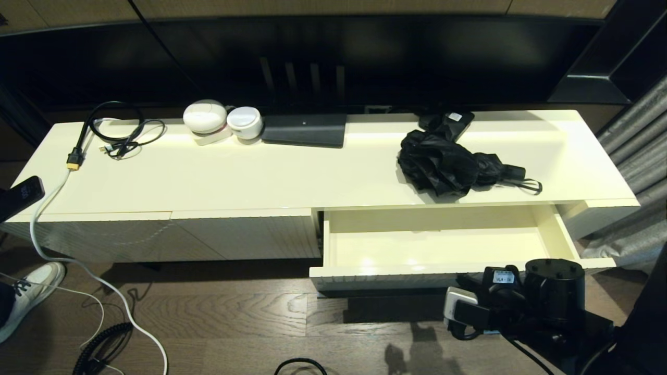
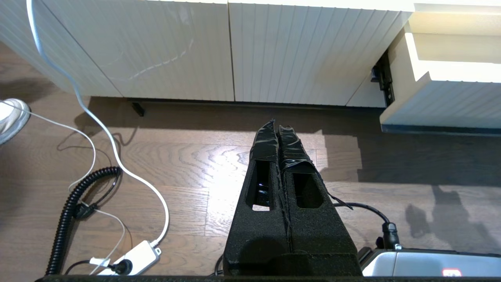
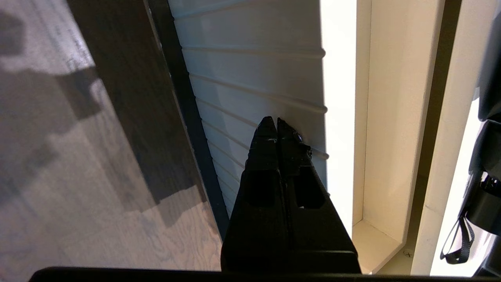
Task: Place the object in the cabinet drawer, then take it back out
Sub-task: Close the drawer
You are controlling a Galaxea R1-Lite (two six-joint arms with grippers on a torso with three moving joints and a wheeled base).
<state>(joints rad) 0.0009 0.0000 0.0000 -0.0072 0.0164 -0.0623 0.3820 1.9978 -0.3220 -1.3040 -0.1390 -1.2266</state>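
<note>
Your compact black folding umbrella (image 1: pixel 452 162) lies on the cream cabinet surface (image 1: pixel 260 177) behind the open cream drawer (image 1: pixel 432 250). Its fabric is soft and slippery (grab the stiff handle). Right end effector (image 3: pixel 277 127), empty and closed, sits at the drawer front.
</note>
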